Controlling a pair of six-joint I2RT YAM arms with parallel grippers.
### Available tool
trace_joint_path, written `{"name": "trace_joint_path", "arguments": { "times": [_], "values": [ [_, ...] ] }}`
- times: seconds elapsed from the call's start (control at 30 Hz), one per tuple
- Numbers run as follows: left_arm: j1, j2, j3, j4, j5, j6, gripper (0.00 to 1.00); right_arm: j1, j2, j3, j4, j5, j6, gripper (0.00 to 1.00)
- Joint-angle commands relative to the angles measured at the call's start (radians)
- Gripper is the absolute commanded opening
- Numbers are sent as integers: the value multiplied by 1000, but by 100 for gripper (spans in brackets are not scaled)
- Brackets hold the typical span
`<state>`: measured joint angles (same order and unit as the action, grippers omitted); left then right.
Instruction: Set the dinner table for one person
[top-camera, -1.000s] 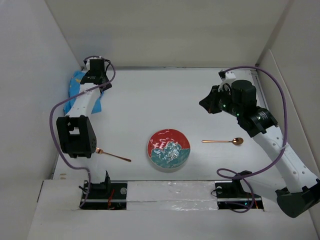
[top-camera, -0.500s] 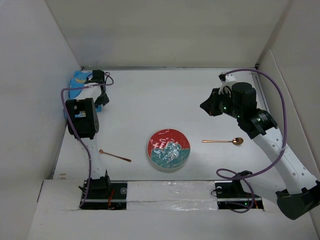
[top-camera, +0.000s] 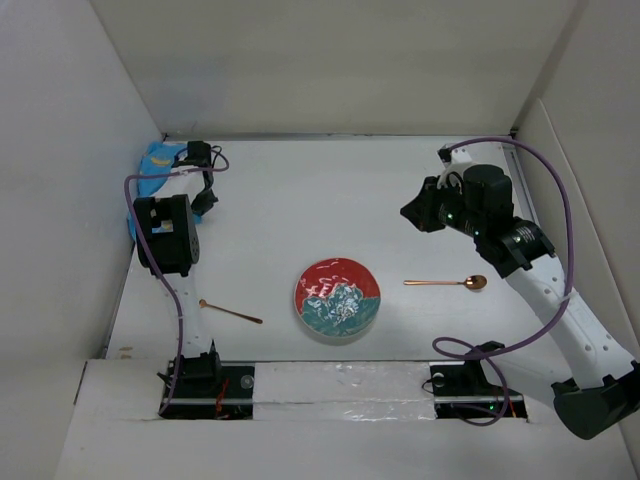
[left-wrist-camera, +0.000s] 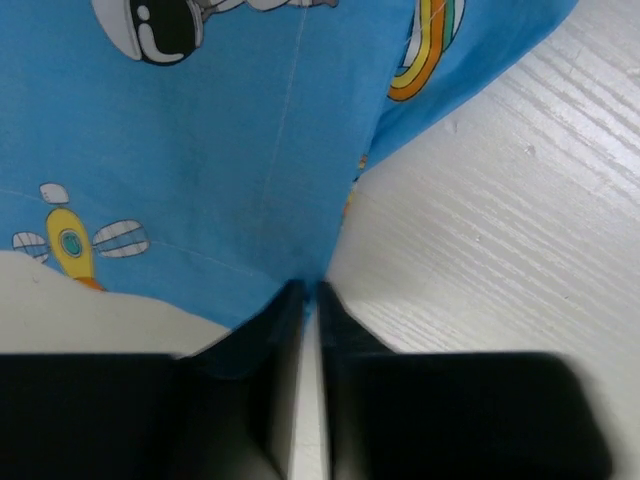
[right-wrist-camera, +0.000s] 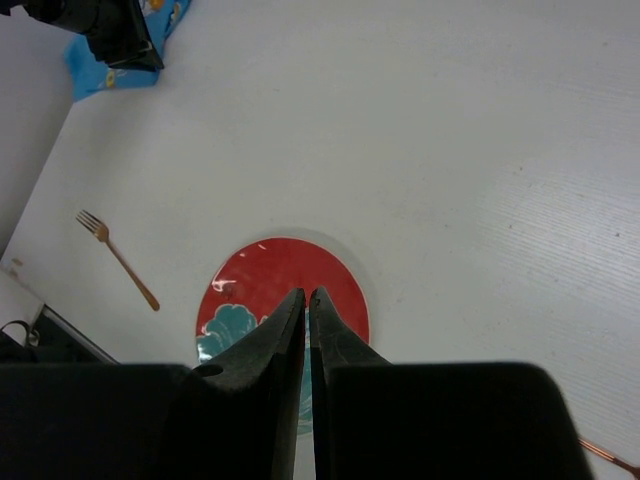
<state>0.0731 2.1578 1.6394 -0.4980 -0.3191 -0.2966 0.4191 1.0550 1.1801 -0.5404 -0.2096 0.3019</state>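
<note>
At the upper left of the top view, the left end effector (left-wrist-camera: 308, 285) is pinched narrow on a fold of the blue space-print mat (left-wrist-camera: 200, 150), bunched in that corner of the white desk (top-camera: 300, 190). I judge the pinch should stay firm and the cloth be drawn low toward the centre, so it spreads rather than crumples. Against a second ago, the left arm's elbow has swung up clear of the fork (top-camera: 230, 311), while the right end effector (right-wrist-camera: 307, 293), nearly closed and empty, hangs at the right, pointed toward the red-and-teal plate (top-camera: 337, 297) as before.
</note>
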Motion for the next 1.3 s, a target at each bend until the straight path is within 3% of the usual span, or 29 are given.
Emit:
{"name": "trace_joint_path", "arguments": {
  "times": [0.0,0.2,0.7,0.83,0.97,1.13,1.2,1.27],
  "values": [
    [5,37,-32,-62,-9,11,1,-16,-24,10,14,35,-23,12],
    [5,-38,-4,-56,109,11,0,-36,-30,16,10,35,-24,12],
    [-343,-194,206,-99,313,-6,0,-36,-1,16,52,-8,-15,12],
    [-421,-230,238,-42,469,-39,0,-36,62,3,88,-40,14,14],
    [-548,-188,316,-40,499,-29,0,-36,99,-22,144,-11,75,13],
    [-625,-29,471,-62,567,-61,0,-36,148,-40,184,36,120,7],
    [-660,13,511,-73,588,-65,22,-36,177,-65,212,45,140,7],
    [-670,11,543,-64,559,-76,44,-36,197,-92,230,56,158,19]
  ]
}}
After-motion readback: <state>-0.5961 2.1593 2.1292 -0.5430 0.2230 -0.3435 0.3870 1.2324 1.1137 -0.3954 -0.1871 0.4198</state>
